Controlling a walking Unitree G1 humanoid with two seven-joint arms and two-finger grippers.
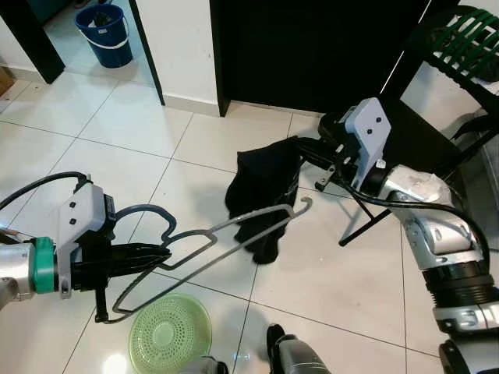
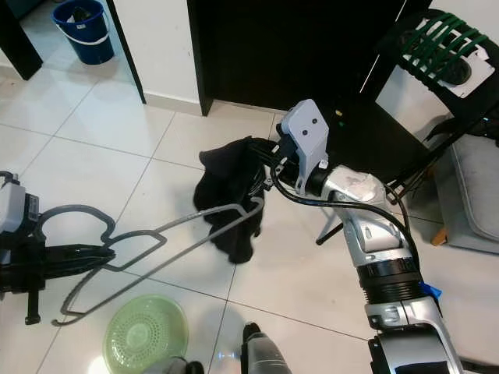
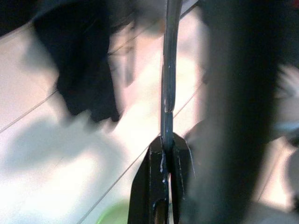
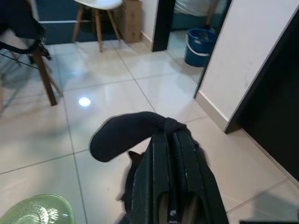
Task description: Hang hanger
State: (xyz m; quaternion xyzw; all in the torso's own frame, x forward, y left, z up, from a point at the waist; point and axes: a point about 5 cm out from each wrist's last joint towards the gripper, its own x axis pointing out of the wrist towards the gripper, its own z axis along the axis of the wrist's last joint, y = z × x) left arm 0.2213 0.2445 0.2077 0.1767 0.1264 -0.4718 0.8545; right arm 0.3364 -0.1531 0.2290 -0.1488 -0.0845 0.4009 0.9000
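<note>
Now the left gripper, lower left of the frame, is clamped on a thin grey metal-wire hanger — fingers pinched tight on the wire near its curled hook end. Hanger is held abt level above the glossy white tiled floor, its long bent frame running diag. up toward frame centre, its far tip by the cloth.

Right gripper, centre-right, is closed on a soft black crumpled garment that droops in folds behind the hanger's far end.

Round pale-green perforated plastic strainer lies at the bottom edge. Blue plastic bucket sits upper left; black-framed chair w/ green slats upper right.
</note>
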